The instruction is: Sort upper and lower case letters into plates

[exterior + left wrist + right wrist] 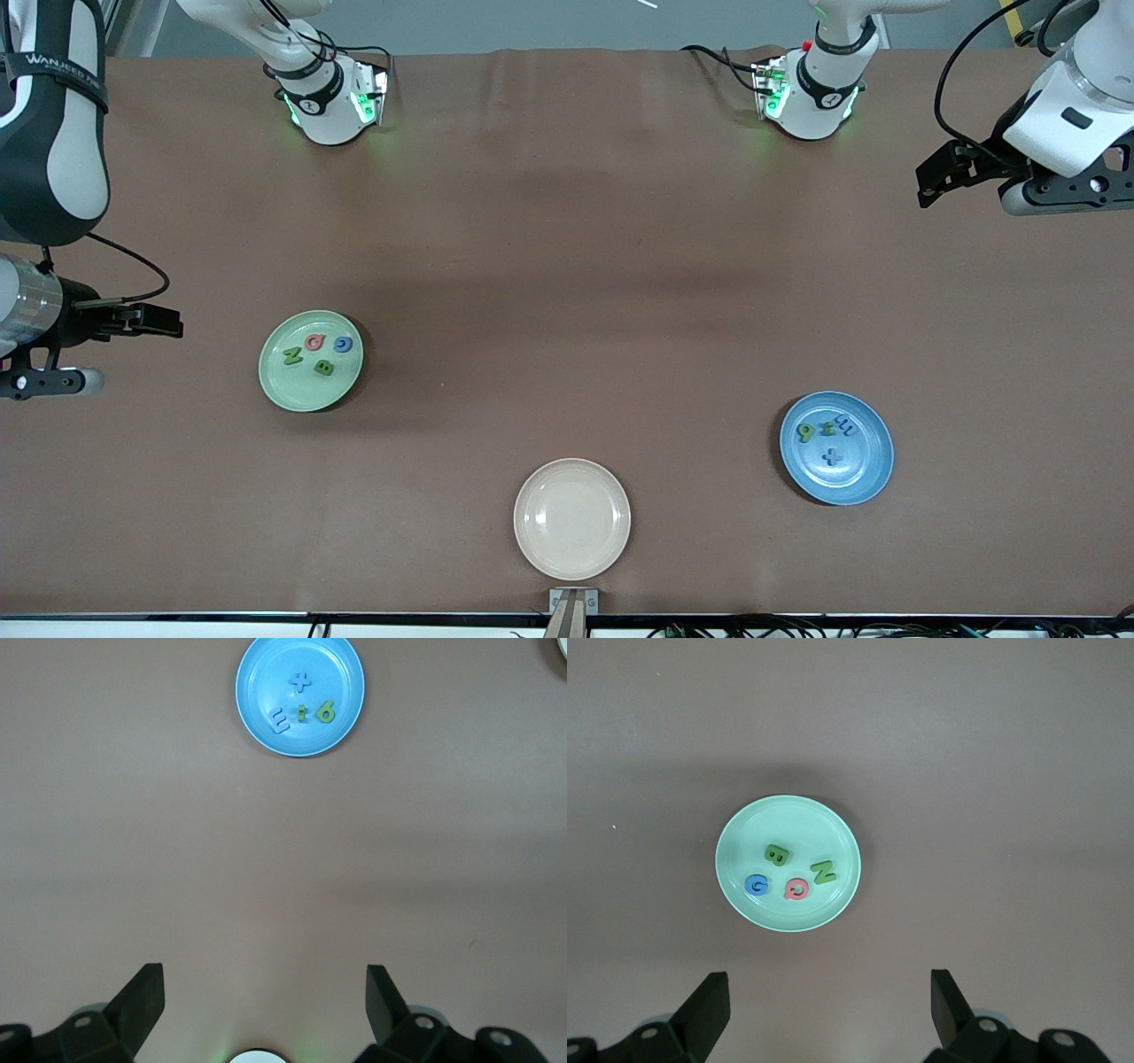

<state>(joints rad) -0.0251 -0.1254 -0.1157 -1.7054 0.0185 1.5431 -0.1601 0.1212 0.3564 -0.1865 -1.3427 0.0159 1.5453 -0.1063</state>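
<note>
The mint green plate (310, 361) lies toward the right arm's end of the counter (567, 266) and holds four letters: a green N (292, 356), a pink Q (313, 341), a blue G (344, 345) and a green B (324, 366). All four lie flat inside the plate, close together; the pink Q is between the green N and the blue G, and the green B is nearer to the front camera than those three.

The blue plate (836, 447) lies toward the left arm's end of the counter, nearer to the front camera than the mint green plate. In it are a green 6 (805, 431), a green i (827, 429), a blue m (846, 426) and a blue x (831, 457). The first three lie in a row, and the blue x is apart from them, nearer to the front camera.

Between the two plates, nearest to the front camera, sits a cream plate (572, 518) with nothing in it.

The right gripper (828, 1014) hangs over bare counter beside the mint green plate, its fingers spread wide and holding nothing. The left gripper (266, 1010) hangs over bare counter well apart from the blue plate, likewise spread wide and holding nothing.
</note>
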